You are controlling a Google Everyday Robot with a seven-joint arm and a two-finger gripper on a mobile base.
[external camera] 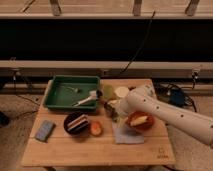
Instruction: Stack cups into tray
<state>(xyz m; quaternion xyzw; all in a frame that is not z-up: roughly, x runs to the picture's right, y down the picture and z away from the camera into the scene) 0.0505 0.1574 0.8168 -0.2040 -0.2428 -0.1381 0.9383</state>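
The green tray stands at the table's back left, with a white utensil lying in it. The cream-white cup sits just right of the tray near the back edge. The pale green cup stands between that cup and the tray. My white arm reaches in from the right. My gripper is low over the table just in front of the two cups and left of the orange bowl. Neither cup is in the tray.
A black bowl with striped contents sits in front of the tray. A small orange object lies beside it. An orange bowl is partly under my arm, a bluish cloth lies before it, and a blue sponge lies front left.
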